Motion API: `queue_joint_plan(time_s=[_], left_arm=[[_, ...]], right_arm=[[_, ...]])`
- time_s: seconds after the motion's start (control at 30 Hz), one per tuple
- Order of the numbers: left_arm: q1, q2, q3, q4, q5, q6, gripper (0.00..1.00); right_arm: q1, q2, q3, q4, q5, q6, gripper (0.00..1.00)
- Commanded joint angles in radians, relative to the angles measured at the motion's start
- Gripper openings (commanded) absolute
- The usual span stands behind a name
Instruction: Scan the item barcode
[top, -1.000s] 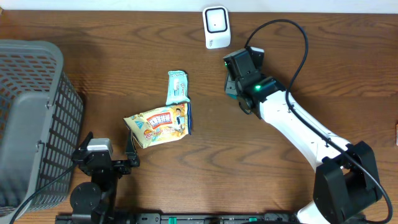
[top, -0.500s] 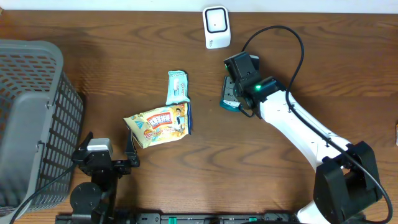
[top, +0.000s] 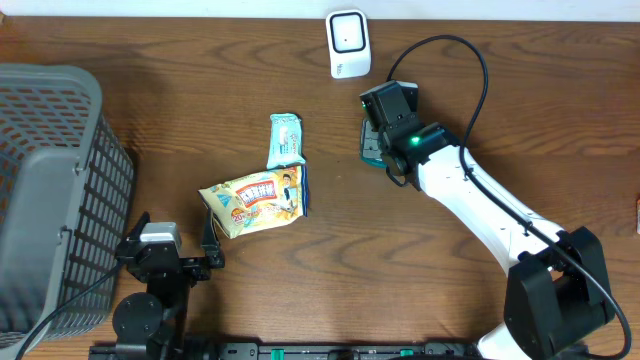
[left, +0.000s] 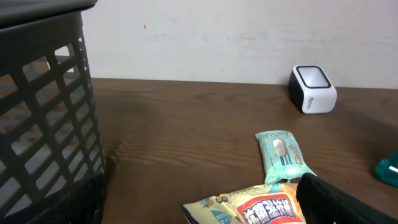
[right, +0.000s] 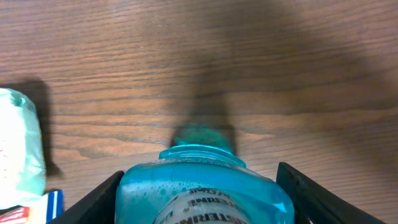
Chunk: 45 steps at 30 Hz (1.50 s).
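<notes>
R fingers (right: 311, 208) part open around teal bottle (right: 205, 193) nr scanner (top: 347, 42); L fingers (left: 336, 208) wide apart by snack bag (left: 249, 208).

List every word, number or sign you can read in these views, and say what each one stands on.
"STERINE": on the label of the blue bottle, with its start cut off at the frame's edge in the right wrist view.
Characters on a red banner on the snack bag: too blurred to read.
Print on the wipes pack: too small to read.
No legible marking shows on the scanner.
</notes>
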Motion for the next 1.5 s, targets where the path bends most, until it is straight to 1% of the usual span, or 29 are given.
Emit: queue_joint_plan(time_s=[0.0,0.17,0.3,0.37,0.43,0.47,0.57,0.7,0.77,0.87,0.9,0.97,1.0,1.07,1.1,1.17,1.3,1.47], left_arm=[[0.004,-0.006,0.0,0.001,0.014,-0.005,0.98],[0.004,-0.006,0.0,0.001,0.014,-0.005,0.98],[0.004,-0.006,0.0,0.001,0.014,-0.005,0.98],[0.004,-0.006,0.0,0.001,0.014,-0.005,0.98],[0.004,-0.006,0.0,0.001,0.014,-0.005,0.97],[0.004,-0.006,0.0,0.001,0.014,-0.005,0.98],[0.004,-0.006,0.0,0.001,0.014,-0.005,0.97],[0.004,-0.006,0.0,0.001,0.014,-0.005,0.98],[0.004,-0.006,0.0,0.001,0.014,-0.005,0.98],[0.004,-0.006,0.0,0.001,0.014,-0.005,0.98],[0.004,-0.006,0.0,0.001,0.014,-0.005,0.97],[0.004,-0.006,0.0,0.001,0.014,-0.005,0.97],[0.004,-0.006,0.0,0.001,0.014,-0.005,0.98],[0.004,-0.006,0.0,0.001,0.014,-0.005,0.98],[0.004,-0.006,0.0,0.001,0.014,-0.005,0.98],[0.004,-0.006,0.0,0.001,0.014,-0.005,0.98],[0.004,-0.006,0.0,0.001,0.014,-0.005,0.98],[0.004,-0.006,0.0,0.001,0.014,-0.005,0.98]], right_arm=[[0.0,-0.014,0.015,0.006,0.049,-0.037,0.69],[0.006,-0.014,0.014,-0.013,0.049,-0.037,0.79],[0.006,-0.014,0.014,-0.026,0.05,-0.037,0.83],[0.006,-0.014,0.015,-0.026,0.05,-0.037,0.88],[0.006,-0.02,0.018,-0.021,0.05,-0.038,0.96],[0.006,-0.024,0.023,-0.024,0.049,-0.042,0.98],[0.006,-0.054,0.066,-0.066,0.049,-0.105,0.99],[0.006,-0.121,0.166,-0.221,0.049,-0.192,0.99],[0.006,-0.159,0.195,-0.272,0.049,-0.246,0.99],[0.006,-0.222,0.2,-0.293,0.022,-0.308,0.99],[0.006,-0.232,0.2,-0.286,-0.024,-0.373,0.99],[0.003,-0.235,0.2,-0.279,-0.169,-0.578,0.99],[0.001,-0.229,0.2,-0.286,-0.221,-0.649,0.99],[-0.01,-0.2,0.2,-0.311,-0.297,-0.772,0.99],[-0.018,-0.177,0.198,-0.314,-0.299,-0.8,0.99],[-0.032,-0.13,0.198,-0.304,-0.295,-0.834,0.99],[-0.061,-0.028,0.198,-0.263,-0.287,-0.837,0.99],[-0.065,0.034,0.198,-0.237,-0.243,-0.839,0.99]])
